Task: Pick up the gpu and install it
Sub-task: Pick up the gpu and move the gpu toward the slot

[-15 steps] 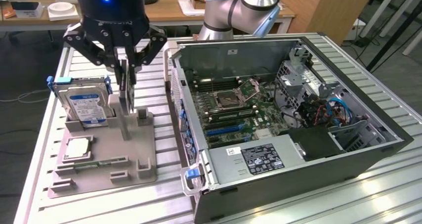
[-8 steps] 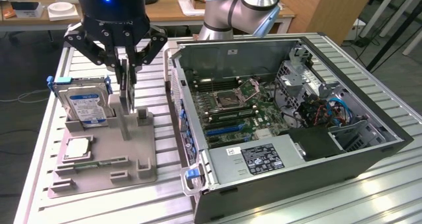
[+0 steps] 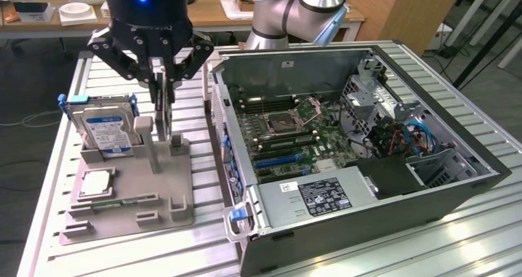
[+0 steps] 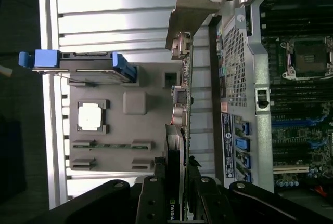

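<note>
Dark and thin, the gpu [image 3: 166,115] stands on edge, clamped in the claw [image 3: 165,81] over the grey holder [image 3: 122,188], between the hard drive [image 3: 104,130] and the computer case [image 3: 343,240]. A tilt or slip could knock its bracket against the case's near wall or the holder's posts. The only open room looks to be straight up.

Exterior cam sits up high and a fair way back, angled down over the whole tabletop [image 3: 456,240]. It has the grey tray [image 3: 114,225] on its left and the open PC case [image 3: 383,222] on its right. Wrist cam rides right behind the claw [image 4: 177,182], close in, facing straight down along the edge-on gpu [image 4: 177,156]. Both catch the tray, the hard drive [image 3: 106,130] and the case's near wall.
</note>
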Motion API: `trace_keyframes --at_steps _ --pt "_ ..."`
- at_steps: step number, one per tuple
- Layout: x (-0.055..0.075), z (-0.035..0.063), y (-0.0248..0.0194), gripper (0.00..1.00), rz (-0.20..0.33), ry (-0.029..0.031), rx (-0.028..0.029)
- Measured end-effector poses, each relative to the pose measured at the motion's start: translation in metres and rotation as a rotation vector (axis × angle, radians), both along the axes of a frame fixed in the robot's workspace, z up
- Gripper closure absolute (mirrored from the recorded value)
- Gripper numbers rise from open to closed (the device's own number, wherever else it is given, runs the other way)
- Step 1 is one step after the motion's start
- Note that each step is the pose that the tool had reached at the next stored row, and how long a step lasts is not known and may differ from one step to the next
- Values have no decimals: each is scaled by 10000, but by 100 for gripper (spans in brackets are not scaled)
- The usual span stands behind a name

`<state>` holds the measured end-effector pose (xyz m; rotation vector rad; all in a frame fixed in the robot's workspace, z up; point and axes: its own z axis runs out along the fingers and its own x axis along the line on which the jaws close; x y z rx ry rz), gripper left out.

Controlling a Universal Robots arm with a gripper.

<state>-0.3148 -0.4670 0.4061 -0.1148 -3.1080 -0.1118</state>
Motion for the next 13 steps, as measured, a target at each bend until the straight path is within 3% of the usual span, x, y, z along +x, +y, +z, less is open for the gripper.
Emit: trace_keyframes --at_steps 13 --pt "374 -1 0 74 1 0 1"
